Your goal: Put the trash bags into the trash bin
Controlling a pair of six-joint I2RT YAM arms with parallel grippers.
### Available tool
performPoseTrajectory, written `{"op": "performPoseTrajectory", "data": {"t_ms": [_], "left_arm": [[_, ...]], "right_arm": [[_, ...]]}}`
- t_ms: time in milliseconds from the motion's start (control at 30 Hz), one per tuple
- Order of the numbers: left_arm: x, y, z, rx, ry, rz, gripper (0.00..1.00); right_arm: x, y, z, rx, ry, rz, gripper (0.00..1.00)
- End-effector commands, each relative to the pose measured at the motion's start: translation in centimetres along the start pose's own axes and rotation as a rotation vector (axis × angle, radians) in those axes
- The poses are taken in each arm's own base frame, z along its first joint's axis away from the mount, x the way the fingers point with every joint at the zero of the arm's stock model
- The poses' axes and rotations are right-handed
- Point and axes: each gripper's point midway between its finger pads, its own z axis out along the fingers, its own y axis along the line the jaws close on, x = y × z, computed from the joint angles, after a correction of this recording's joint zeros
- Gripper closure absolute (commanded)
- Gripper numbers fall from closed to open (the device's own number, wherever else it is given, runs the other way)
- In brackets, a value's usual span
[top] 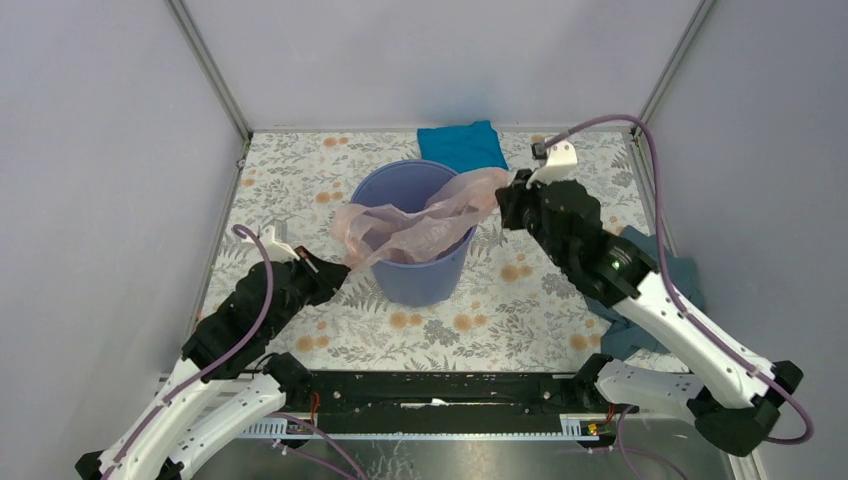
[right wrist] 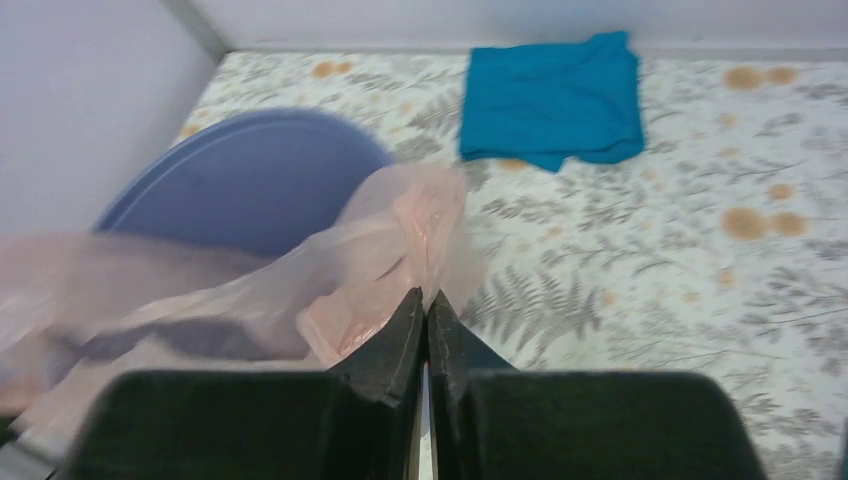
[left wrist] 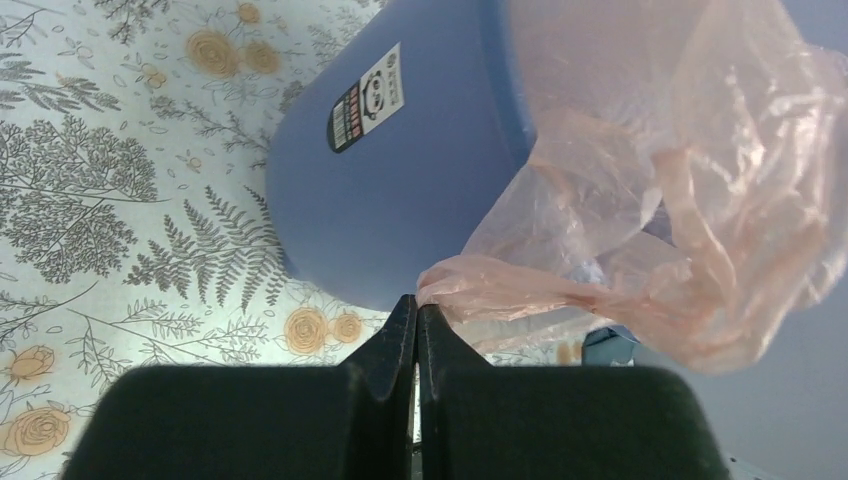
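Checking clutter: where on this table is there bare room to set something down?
Free: the near strip between bin and arm bases, and the far-left corner beside the bin. Crowded: around the bin, where the left end effector and right end effector pinch the bag; blue cloth behind it; grey cloth under the right arm.

A thin, translucent pale-pink trash bag (top: 420, 232) is draping across the open mouth of a round lavender-blue trash bin (top: 420, 282). Its wrinkled film is stretching from beyond the left rim to past the right rim, with the middle sagging partly inside. Both ends are hanging outside the bin. The smooth-walled bin is standing upright near the middle of the floral-patterned tabletop (top: 520, 325), tapering toward its base and showing a small printed label (left wrist: 366, 97) on its outer wall.
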Motion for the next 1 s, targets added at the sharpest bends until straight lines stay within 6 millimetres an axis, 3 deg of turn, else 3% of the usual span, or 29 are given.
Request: {"op": "performPoseTrajectory", "data": {"t_ms": [0,167,267,367,533,633,700,900,967], "left_arm": [[-0.7,-0.2,1.1,-0.001,-0.049,-0.012,1.00],[-0.6,0.8,1.4,-0.033,-0.066,-0.014,1.00],[0.1,0.2,1.4,0.008,-0.031,-0.017,1.00],[1.3,-0.8,1.5,0.059,0.028,-0.036,1.00],[1.5,-1.2,1.5,0.083,0.039,-0.049,1.00],[1.7,-1.1,1.6,0.086,0.042,-0.057,1.00],[1.9,-1.2,1.6,0.091,0.047,-0.059,1.00],[2.2,-1.2,1.6,0.101,0.060,-0.053,1.00],[2.1,-1.5,1.4,0.111,0.061,-0.054,1.00]], "right_arm": [[-3.9,-3.2,2.4,0.116,-0.077,-0.057,0.90],[-1.5,-6.2,4.1,0.207,0.021,-0.138,0.73],[-0.5,-6.6,3.3,0.215,0.084,-0.166,0.50],[-0.1,-5.1,1.1,0.124,0.141,-0.121,0.26],[-0.8,-2.0,-5.2,-0.091,0.162,-0.012,0.04],[-2.2,-0.9,-8.5,-0.171,0.130,0.027,0.00],[-2.2,0.5,-9.5,-0.247,0.145,0.067,0.00],[-0.9,7.9,-9.6,-0.633,0.242,0.319,0.05],[-0.9,8.6,-8.5,-0.660,0.238,0.389,0.08]]}}
